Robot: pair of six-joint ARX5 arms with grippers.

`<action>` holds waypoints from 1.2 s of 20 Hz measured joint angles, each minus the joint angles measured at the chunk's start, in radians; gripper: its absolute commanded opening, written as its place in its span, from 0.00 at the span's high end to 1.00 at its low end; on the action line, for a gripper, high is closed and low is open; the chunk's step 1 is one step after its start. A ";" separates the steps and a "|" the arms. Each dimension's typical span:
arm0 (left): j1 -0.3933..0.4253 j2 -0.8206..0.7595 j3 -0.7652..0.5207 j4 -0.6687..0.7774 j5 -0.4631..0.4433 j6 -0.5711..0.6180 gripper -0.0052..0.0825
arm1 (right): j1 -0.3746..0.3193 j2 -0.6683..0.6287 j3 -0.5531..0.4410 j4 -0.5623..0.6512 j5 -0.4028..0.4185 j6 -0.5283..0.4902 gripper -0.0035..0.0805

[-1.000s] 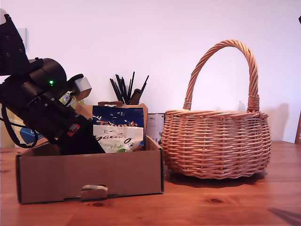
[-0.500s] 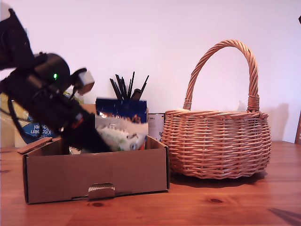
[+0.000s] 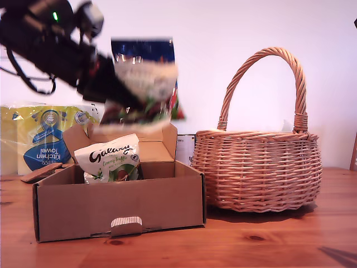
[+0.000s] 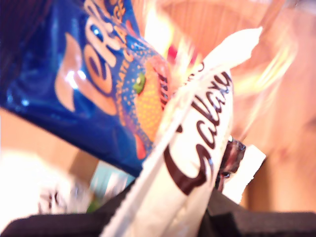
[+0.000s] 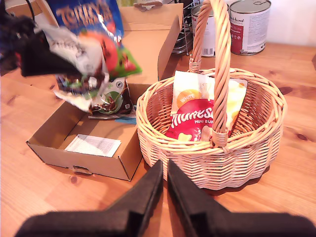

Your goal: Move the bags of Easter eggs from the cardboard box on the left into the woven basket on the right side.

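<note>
Currently, my first end effector (image 3: 109, 89), clamped on a dark blue bag (image 3: 142, 53) and a Galaxy bag (image 3: 146, 78) at the exterior view's upper left above the cardboard box (image 3: 120, 204), should clear the woven basket (image 3: 256, 170) rim before release; my second end effector (image 5: 164, 183) rests closed.

Home — wooden table (image 3: 268, 245), kitchen towel pack (image 3: 39, 137), tins (image 5: 249, 24).

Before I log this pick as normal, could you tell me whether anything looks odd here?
Yes: my first end effector has lifted two bags at once, the dark blue bag and a white Galaxy bag bunched together, above the cardboard box. Their red-and-green lower parts dangle below.
</note>
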 measured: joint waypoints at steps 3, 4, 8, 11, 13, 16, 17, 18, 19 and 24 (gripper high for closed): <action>-0.058 0.004 0.000 0.057 0.002 -0.068 0.90 | 0.000 0.000 0.000 0.000 0.000 0.000 0.97; -0.089 0.004 0.000 0.105 -0.002 -0.098 0.90 | 0.000 0.000 0.000 0.000 0.000 0.000 0.97; -0.204 0.016 0.001 0.307 -0.058 -0.186 0.90 | 0.000 0.000 0.000 0.001 0.000 0.000 0.97; -0.249 0.076 0.004 0.398 -0.134 -0.198 0.90 | 0.000 0.000 0.000 0.001 0.000 0.000 0.97; -0.260 0.135 0.004 0.493 -0.195 -0.218 0.90 | 0.000 0.000 0.000 0.000 0.000 0.000 0.97; -0.279 0.186 0.004 0.607 -0.285 -0.238 0.90 | 0.000 0.000 0.000 0.000 0.000 0.000 0.97; -0.287 0.196 0.004 0.644 -0.314 -0.238 0.90 | 0.000 0.000 0.000 0.001 -0.005 0.000 0.97; -0.299 0.209 0.005 0.678 -0.337 -0.238 0.90 | 0.000 0.000 0.000 0.001 -0.014 0.000 0.97; -0.313 0.227 0.005 0.708 -0.349 -0.239 0.90 | 0.000 0.000 0.000 0.001 -0.019 0.000 0.97; -0.373 0.304 0.006 0.751 -0.391 -0.282 0.90 | 0.000 0.000 0.000 0.001 -0.020 0.000 0.97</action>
